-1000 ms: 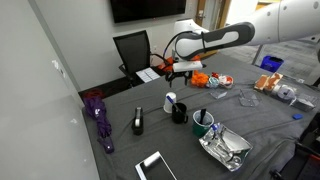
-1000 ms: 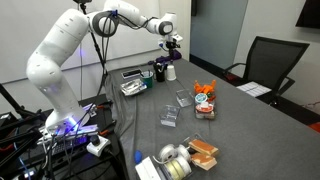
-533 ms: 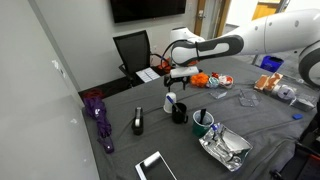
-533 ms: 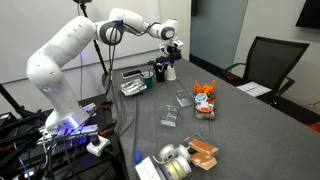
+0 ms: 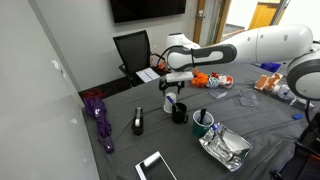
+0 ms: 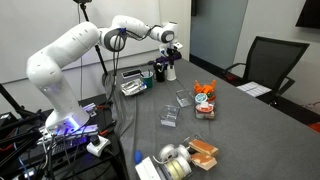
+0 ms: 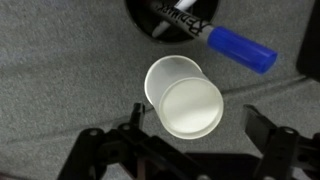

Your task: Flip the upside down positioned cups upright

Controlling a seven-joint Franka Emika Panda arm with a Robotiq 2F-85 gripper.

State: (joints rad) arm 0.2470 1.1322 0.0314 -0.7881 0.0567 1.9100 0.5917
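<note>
A small white cup [image 7: 185, 95] stands upside down on the grey table, its flat base facing the wrist camera. It also shows in both exterior views [image 5: 170, 101] [image 6: 171, 73]. My gripper [image 7: 195, 125] is open and hangs just above the cup, with one finger on each side of it and not touching. In both exterior views the gripper [image 5: 172, 88] [image 6: 168, 58] points down over the cup. A black mug [image 5: 180, 113] [image 7: 150, 12] holding a blue-capped marker [image 7: 240, 48] stands right beside the cup. A dark green mug [image 5: 203, 123] is a little farther off.
A black bottle [image 5: 138, 121], a purple umbrella [image 5: 97, 118], a tablet [image 5: 155, 166] and a foil bag [image 5: 226, 148] lie on the table. Orange items [image 5: 205, 78] sit behind the cup. Clear boxes [image 6: 172, 115] and an office chair [image 6: 262, 65] are nearby.
The arm has shifted a little sideways toward the white cup and lowered, so the open gripper now hangs right over it.
</note>
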